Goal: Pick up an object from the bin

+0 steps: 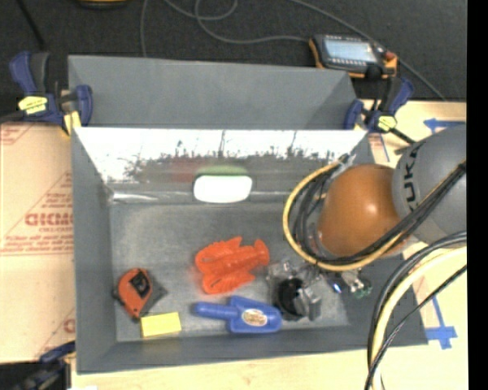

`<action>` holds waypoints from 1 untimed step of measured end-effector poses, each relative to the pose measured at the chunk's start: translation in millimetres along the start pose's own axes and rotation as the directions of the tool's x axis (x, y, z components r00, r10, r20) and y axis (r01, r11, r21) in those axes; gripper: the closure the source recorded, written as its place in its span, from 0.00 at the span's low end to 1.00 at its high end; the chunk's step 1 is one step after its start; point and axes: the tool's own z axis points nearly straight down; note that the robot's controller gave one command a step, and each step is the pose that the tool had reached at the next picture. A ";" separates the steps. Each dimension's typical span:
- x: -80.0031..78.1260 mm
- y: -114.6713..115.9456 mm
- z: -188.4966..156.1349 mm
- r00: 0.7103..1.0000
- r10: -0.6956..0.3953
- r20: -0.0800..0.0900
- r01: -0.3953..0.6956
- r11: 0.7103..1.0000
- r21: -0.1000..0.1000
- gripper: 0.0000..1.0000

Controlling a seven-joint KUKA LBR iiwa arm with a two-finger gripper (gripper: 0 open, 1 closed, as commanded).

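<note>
Grey bin, gripper beside blue tool

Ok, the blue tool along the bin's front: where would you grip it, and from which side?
The blue tool lies flat; I'd probably take its narrow shaft, at the view's left, from straight above, closing across the width. Its broad right end, beside the gripper, looks harder to span.

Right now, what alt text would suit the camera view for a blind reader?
A robot arm reaches from the right into a grey metal bin, its claw low beside a blue tool and an orange plastic thing. A white oval lies at the back; a tape measure and a yellow block sit front left.
</note>
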 end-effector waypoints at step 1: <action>8.1 -11.1 -22.0 0.998 0.062 -0.012 -0.062 0.998 -0.010 1.00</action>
